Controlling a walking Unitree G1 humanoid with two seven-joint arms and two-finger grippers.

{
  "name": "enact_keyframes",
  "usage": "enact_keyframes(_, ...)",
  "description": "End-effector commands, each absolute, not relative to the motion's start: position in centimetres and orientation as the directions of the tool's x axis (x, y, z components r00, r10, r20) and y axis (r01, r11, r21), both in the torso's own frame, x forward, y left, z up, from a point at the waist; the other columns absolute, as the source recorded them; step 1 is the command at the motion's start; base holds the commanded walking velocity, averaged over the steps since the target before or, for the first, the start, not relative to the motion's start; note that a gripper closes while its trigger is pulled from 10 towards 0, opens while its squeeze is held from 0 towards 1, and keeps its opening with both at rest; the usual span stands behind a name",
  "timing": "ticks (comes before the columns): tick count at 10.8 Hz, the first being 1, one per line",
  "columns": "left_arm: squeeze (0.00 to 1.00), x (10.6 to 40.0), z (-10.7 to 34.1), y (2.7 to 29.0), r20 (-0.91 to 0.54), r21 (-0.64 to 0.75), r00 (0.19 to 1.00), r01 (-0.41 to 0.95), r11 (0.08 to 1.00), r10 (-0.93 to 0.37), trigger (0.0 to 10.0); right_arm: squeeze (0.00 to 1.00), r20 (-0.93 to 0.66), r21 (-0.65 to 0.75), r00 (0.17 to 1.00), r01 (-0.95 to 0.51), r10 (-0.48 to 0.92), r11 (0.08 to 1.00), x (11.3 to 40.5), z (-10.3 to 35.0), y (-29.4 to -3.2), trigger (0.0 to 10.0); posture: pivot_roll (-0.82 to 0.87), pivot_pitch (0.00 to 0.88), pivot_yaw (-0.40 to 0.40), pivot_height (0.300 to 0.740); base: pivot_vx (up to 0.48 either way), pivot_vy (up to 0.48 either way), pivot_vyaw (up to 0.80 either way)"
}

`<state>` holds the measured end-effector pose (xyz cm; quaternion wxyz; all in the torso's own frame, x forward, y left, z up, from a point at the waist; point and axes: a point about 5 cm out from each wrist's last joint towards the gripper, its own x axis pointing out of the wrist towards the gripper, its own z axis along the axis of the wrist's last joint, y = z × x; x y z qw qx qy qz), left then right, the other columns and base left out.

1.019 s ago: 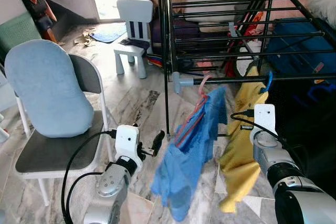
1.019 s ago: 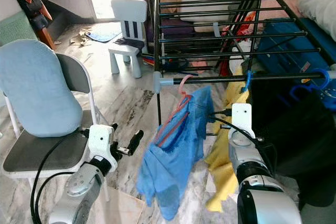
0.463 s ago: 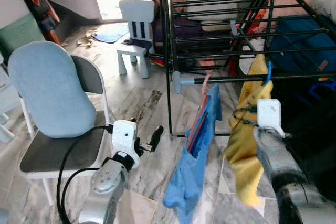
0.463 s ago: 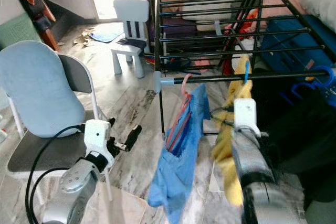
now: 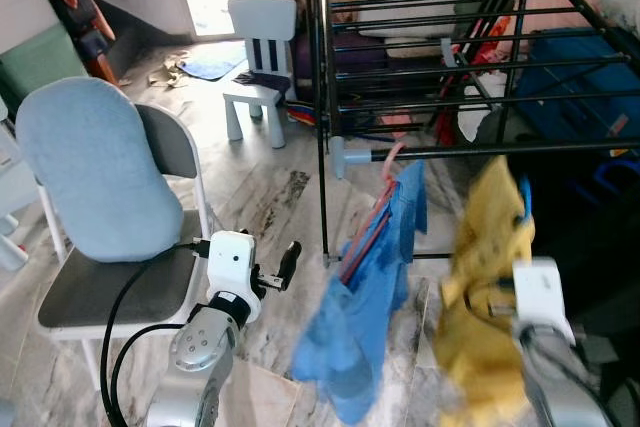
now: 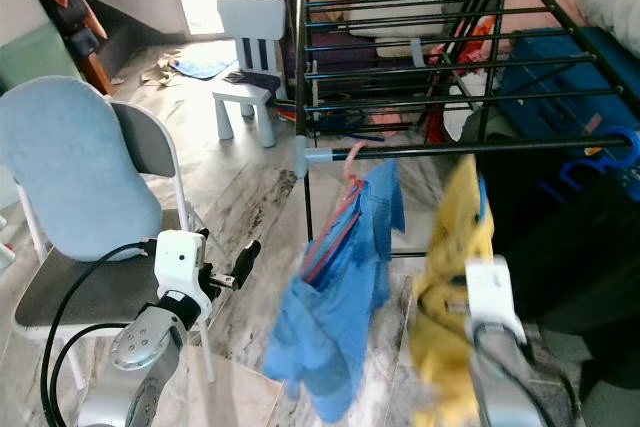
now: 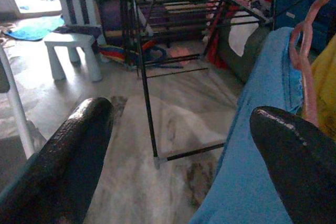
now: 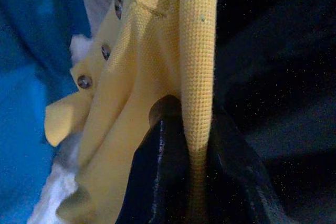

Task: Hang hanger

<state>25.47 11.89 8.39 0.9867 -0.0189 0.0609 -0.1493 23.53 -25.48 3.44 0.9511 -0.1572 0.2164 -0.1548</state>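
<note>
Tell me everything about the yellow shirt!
The yellow shirt is a knit polo with small round buttons and a collar. It droops in folds just below the black drying rack, on a blue hanger, beside a blue shirt. The right gripper pinches a fold of it. Blurred in the head views.

silver arms | white wrist blocks | black cables | black-fingered left hand [image 5: 291,257]

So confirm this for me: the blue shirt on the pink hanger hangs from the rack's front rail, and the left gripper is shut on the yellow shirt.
One thing is wrong: it is the right gripper, not the left, that is shut on the yellow shirt, as the right wrist view shows. The left gripper is open and empty. The blue shirt on the pink hanger does hang from the rack's front rail.
</note>
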Motion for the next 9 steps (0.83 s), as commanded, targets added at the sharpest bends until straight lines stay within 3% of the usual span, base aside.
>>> enact_keyframes(1, 0.00, 25.7, 8.3, 12.0, -0.129, -0.037, 0.947, 0.292, 0.956, -0.294, 10.0, 0.00, -0.308, -0.335, 0.888, 0.235, -0.341, 0.913, 24.3, 5.2, -25.0, 10.0, -0.14, 0.000, 0.062, 0.740, 0.000, 0.000, 0.00)
enact_keyframes(5, 0.00, 26.3, 8.5, 11.9, -0.127, -0.010, 0.948, 0.293, 0.956, -0.291, 10.0, 0.00, -0.303, -0.288, 0.910, 0.194, -0.282, 0.938, 24.8, 6.5, -24.1, 10.0, -0.14, 0.000, 0.057, 0.740, 0.000, 0.000, 0.00)
enact_keyframes(9, 0.00, 25.2, 8.0, 11.9, -0.155, -0.008, 0.947, 0.284, 0.959, -0.282, 10.0, 0.00, -0.265, -0.292, 0.931, 0.173, -0.253, 0.941, 25.5, 8.2, -23.8, 10.0, -0.14, 0.000, 0.049, 0.740, -0.259, 0.000, 0.00)
